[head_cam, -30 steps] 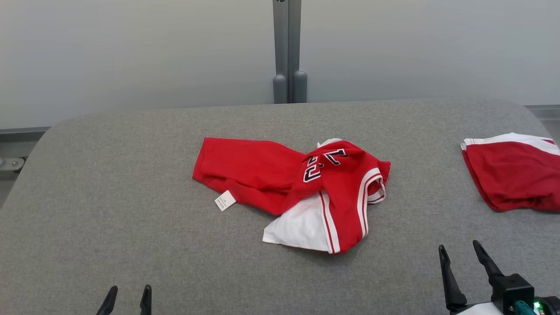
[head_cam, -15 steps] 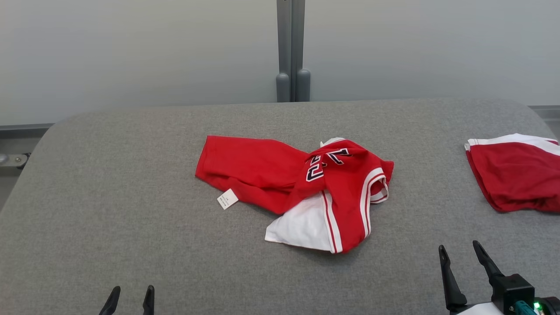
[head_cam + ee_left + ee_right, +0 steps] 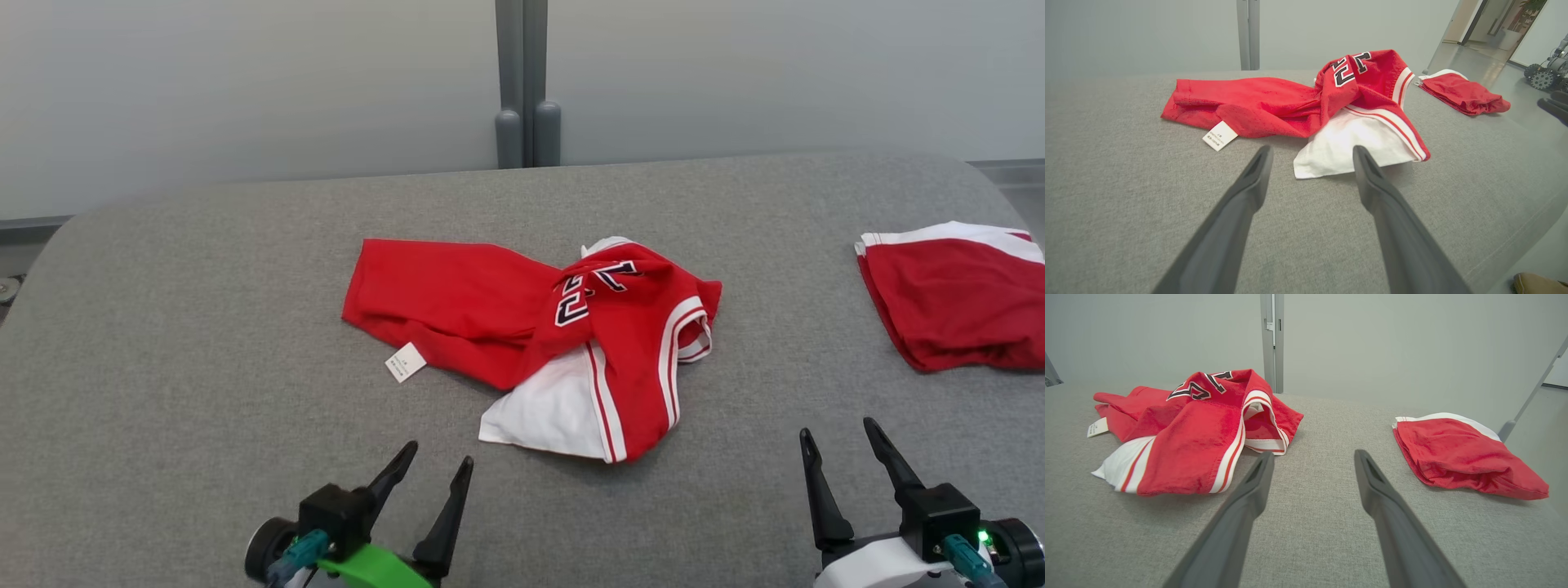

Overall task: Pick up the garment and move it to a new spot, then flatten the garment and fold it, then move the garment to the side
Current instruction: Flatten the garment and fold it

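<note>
**Head view, with both wrist views.** You are looking at the crumpled red garment (image 3: 457,302), which is lying near the middle of the frame on the grey table (image 3: 204,392). One half is spreading flat toward the left, and the other is bunching over a white panel (image 3: 547,412) at lower centre.

Your left tool (image 3: 438,454) is standing at the bottom, left of centre. Its fingers are spread and empty, and they are pointing at that white corner. In the left wrist view the corner is lying just beyond the fingertips, apart from them. This is likely lining you up for the first pick-up.

Your right tool (image 3: 838,428) is waiting at the lower right, likewise spread and holding nothing. It is sitting below the gap between the garment and a folded red piece (image 3: 955,302) at the right edge. That piece is probably marking the side pile.
</note>
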